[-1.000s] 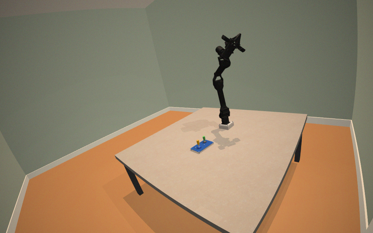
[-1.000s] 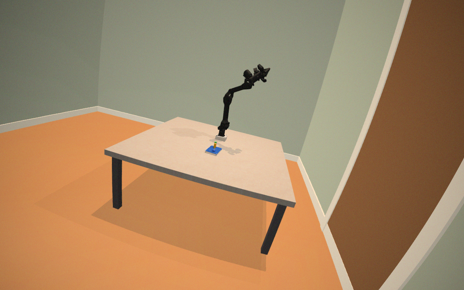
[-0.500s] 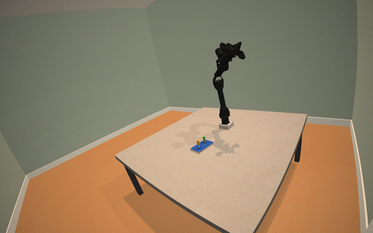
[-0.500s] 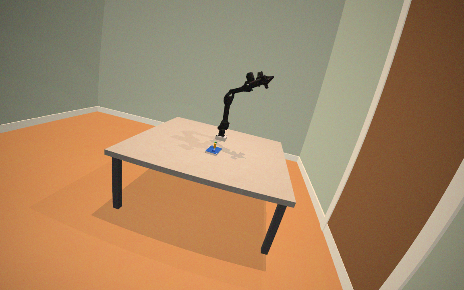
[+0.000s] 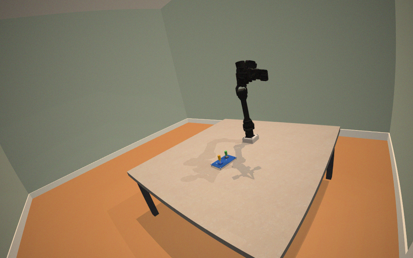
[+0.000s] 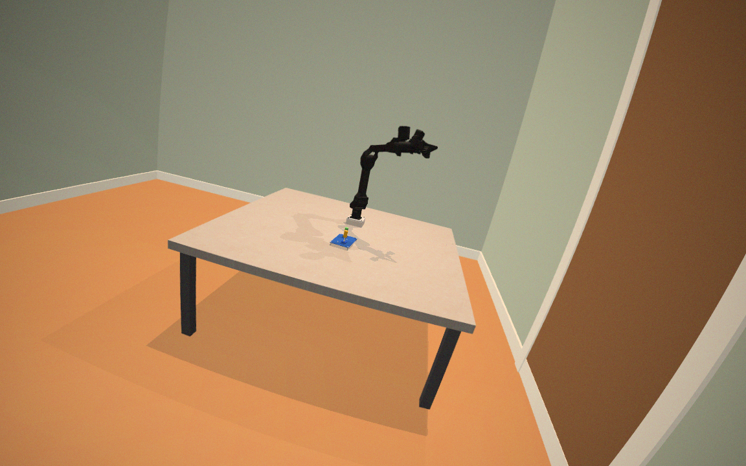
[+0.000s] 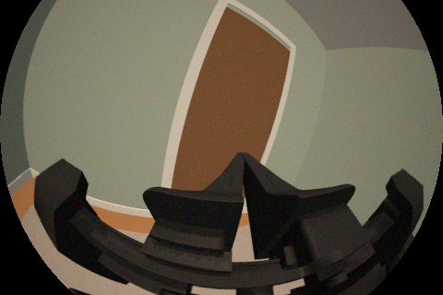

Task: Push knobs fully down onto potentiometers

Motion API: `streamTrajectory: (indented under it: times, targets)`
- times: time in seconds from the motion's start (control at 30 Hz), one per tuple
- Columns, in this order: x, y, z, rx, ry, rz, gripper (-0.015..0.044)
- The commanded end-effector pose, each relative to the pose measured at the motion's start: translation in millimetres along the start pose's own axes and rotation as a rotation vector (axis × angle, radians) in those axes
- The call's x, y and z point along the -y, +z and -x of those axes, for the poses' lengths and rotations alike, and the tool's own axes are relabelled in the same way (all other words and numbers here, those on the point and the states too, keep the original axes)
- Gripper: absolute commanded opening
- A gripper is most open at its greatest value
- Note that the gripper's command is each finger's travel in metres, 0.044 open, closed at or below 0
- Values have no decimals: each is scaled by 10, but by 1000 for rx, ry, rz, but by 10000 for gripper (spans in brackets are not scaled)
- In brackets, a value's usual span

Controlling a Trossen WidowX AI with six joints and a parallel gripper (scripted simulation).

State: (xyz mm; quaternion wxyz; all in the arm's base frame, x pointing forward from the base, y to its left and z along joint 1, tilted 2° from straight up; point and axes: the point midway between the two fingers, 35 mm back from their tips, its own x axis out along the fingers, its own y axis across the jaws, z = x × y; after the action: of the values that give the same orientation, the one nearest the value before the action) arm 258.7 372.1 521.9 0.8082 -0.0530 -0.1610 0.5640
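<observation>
In my top view the blue circuit board (image 5: 224, 161) (image 6: 340, 241) sits just below the middle of the frame, its long axis slanting from lower left to upper right. The orange knob (image 5: 219, 157) (image 6: 345, 233) and green knob (image 5: 225, 153) (image 6: 346, 228) point upward; in the exterior view orange partly hides green. The white base (image 5: 250, 139) (image 6: 355, 222) stands near, toward the upper right, on the table (image 5: 275, 189) (image 6: 248, 243). My gripper (image 5: 267, 75) (image 6: 436, 148) (image 7: 242, 158) is closed, tips together, holding nothing, well above the board.
</observation>
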Motion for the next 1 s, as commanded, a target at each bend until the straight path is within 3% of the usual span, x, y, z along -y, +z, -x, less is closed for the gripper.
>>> streamTrajectory:
  times: [0.0, 0.5, 0.97]
  targets:
    - [208, -435, 30, -134, -60, -51, 0]
    - [790, -1757, 525, -565, -260, -226, 0]
    - [1067, -2766, 1391, -957, -438, -406, 0]
